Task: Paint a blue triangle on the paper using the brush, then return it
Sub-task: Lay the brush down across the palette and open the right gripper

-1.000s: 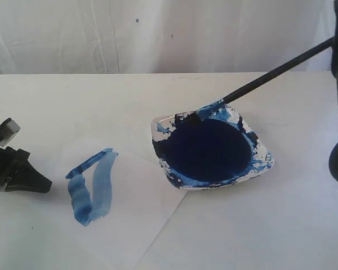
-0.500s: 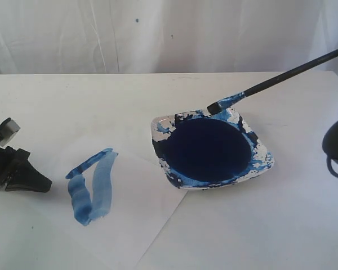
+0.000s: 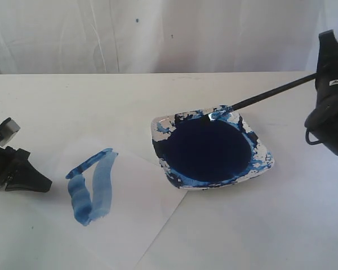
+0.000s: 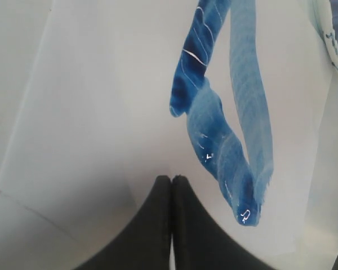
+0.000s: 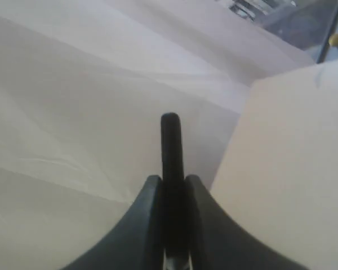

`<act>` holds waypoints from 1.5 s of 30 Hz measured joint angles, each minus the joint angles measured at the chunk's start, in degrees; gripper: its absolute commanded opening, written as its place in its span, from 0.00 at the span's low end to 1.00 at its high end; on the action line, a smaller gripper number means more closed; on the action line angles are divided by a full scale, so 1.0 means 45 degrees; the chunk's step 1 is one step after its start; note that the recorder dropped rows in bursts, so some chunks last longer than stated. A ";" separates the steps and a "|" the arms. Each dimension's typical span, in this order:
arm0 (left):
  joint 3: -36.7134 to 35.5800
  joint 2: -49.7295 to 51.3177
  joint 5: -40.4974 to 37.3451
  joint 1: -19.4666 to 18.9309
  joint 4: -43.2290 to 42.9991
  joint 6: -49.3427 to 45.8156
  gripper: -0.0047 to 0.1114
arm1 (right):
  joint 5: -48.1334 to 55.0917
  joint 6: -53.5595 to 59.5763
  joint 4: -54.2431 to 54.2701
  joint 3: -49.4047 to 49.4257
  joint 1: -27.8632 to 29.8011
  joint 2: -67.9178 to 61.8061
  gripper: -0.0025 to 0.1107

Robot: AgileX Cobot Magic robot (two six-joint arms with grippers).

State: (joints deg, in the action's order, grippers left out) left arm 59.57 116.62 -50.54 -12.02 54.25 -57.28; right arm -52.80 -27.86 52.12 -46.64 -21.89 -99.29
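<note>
The brush slants across the right of the exterior view, its blue-stained tip resting on the far rim of the paint dish. My right gripper is shut on the brush handle, and its arm shows at the right edge. A blue triangle of streaky strokes lies on the white paper. The left gripper rests on the paper's left part, shut and holding nothing. In the left wrist view the blue triangle lies just beyond the closed left gripper.
The square white dish holds a pool of dark blue paint, with smears on its rim. A white curtain hangs behind the white table. Table edge and a corner of the room show in the right wrist view.
The right arm has moved slightly to the left and come lower. The brush now lies flatter, with its tip slid from the dish's back-left rim to the back-right rim. The left gripper stayed put.
</note>
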 measured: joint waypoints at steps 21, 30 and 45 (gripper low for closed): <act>0.0000 0.0000 0.0000 0.0000 0.0000 0.0024 0.04 | 0.3870 -0.0812 -0.1673 -0.0006 0.1688 -0.0062 0.02; 0.0000 0.0000 0.0000 0.0000 0.0000 0.0024 0.04 | 0.4136 -0.0872 -0.1673 -0.0269 0.1688 -0.0549 0.02; 0.0000 0.0000 0.0000 0.0000 0.0024 0.0024 0.04 | 0.3858 -0.1501 -0.1737 -0.0910 0.1688 -0.2454 0.02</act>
State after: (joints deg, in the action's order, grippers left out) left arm 59.57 116.62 -50.54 -12.02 54.35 -57.17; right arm -35.44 -34.62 44.30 -50.73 -14.30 -110.34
